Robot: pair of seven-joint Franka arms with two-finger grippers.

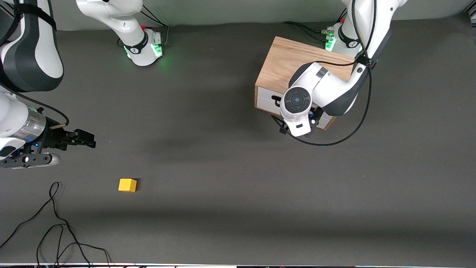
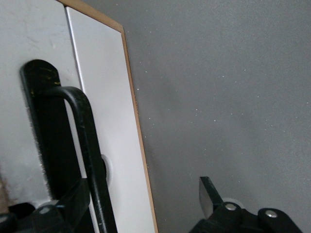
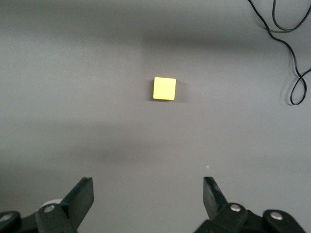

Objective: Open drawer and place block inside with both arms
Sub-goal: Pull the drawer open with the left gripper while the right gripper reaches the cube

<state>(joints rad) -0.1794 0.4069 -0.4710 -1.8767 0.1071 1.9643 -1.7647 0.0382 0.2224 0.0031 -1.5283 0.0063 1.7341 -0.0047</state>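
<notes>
The left tool point(image 1: 302, 125) sits right at the white front of the drawer point(image 1: 268, 99), fingers spread, 1 finger point(image 2: 73, 204) against the black bar handle point(image 2: 90, 145) and the other out over the grey bench point(image 1: 223, 167). The drawer is shut in its oak box point(image 1: 286, 59), near the bench edge by the left arm's base. The right tool point(image 1: 87, 139) hangs spread wide over the bench's right-arm end, with the yellow block point(image 1: 127, 185) lying untouched just nearer the front camera. Loose black cables point(image 1: 55, 227) trail at that corner.
</notes>
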